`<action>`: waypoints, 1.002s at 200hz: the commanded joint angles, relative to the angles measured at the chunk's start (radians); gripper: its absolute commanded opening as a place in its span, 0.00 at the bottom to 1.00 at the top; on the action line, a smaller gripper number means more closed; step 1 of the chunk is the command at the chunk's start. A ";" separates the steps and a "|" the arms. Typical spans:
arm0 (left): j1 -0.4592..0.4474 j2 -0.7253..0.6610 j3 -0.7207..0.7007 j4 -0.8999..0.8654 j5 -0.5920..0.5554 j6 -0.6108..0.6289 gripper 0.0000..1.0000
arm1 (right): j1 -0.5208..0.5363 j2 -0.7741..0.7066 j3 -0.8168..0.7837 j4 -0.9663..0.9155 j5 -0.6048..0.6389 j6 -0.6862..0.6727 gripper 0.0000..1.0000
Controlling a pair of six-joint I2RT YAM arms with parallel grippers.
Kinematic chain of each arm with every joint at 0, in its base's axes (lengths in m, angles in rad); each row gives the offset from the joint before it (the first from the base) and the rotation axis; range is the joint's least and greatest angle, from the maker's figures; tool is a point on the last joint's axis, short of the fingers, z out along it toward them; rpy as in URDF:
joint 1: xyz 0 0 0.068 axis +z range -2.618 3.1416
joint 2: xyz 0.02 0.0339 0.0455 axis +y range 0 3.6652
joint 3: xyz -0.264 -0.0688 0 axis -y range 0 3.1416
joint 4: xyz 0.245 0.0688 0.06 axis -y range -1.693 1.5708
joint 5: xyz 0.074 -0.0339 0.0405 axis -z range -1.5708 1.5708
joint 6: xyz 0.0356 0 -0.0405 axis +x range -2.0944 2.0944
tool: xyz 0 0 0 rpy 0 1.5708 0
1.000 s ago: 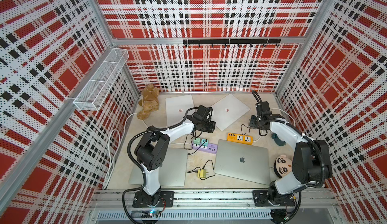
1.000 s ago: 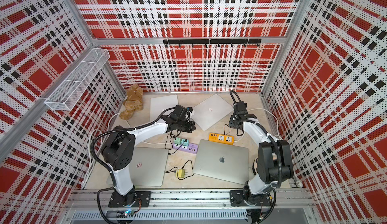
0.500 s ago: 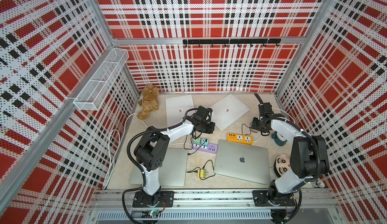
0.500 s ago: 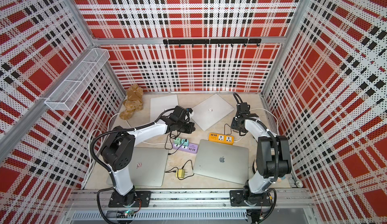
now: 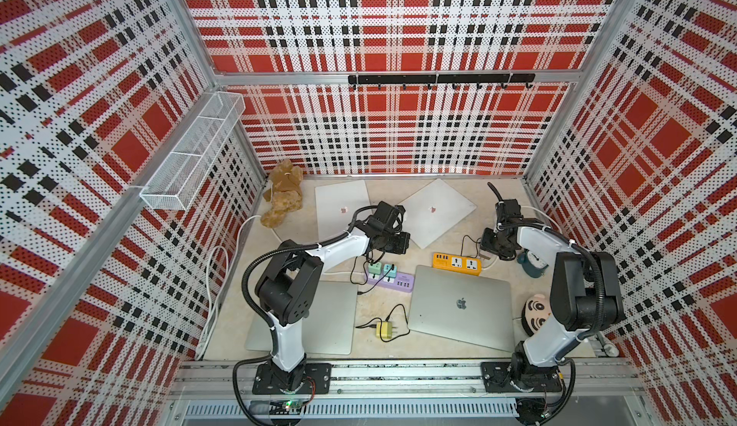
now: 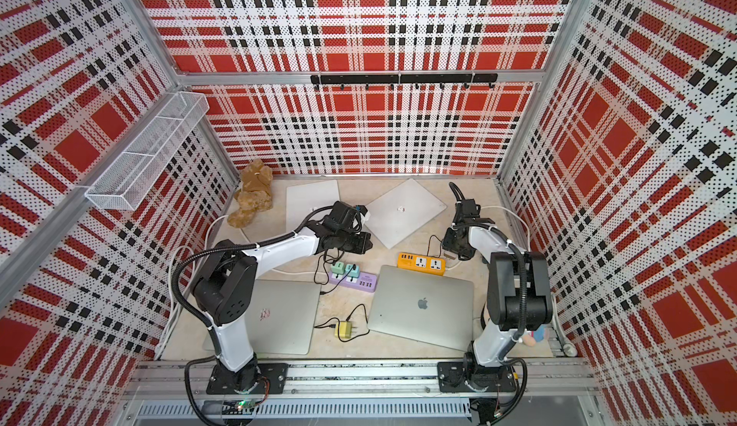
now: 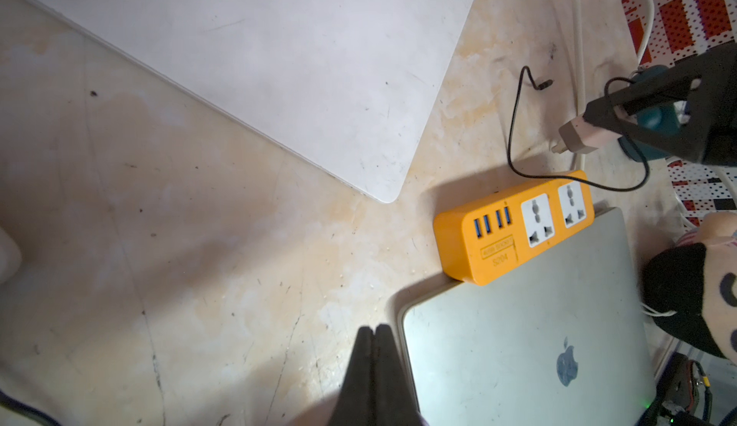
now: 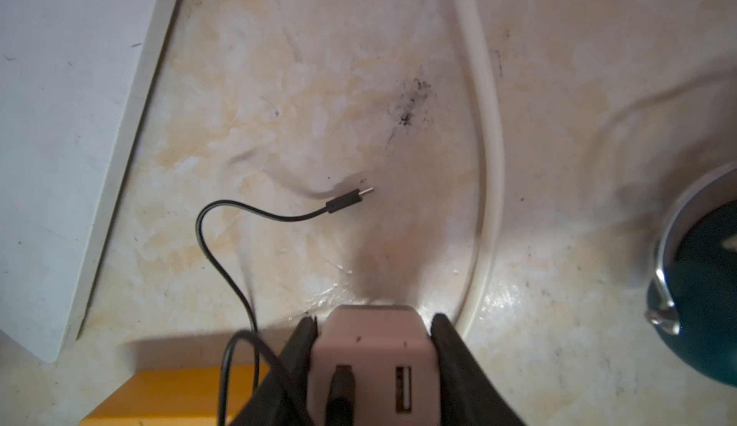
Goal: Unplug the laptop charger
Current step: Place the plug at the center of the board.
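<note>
A pale pinkish-white plastic laptop charger block (image 8: 371, 348) is sitting clamped in the right gripper (image 8: 374, 318), near the right edge of the beige worktop (image 8: 319, 85). Only the left wrist view is showing its prongs clear of the orange rectangular power strip (image 7: 514, 228) just beside it. The left gripper (image 7: 373, 332) is hovering with jaws pressed together, empty.

Orange power strip (image 7: 454, 240); pinkish charger (image 8: 371, 344); black cable (image 8: 343, 201); red plaid walls (image 5: 379, 25).
</note>
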 commanded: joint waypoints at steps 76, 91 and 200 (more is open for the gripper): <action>-0.006 0.011 0.009 0.015 0.008 -0.001 0.05 | -0.052 0.121 0.027 -0.031 -0.057 -0.003 0.37; -0.005 0.013 0.010 0.015 0.008 0.000 0.05 | -0.056 0.116 0.024 -0.031 -0.057 0.002 0.39; -0.004 0.014 0.015 0.016 0.004 0.000 0.05 | -0.078 0.080 0.047 -0.025 -0.058 0.023 0.54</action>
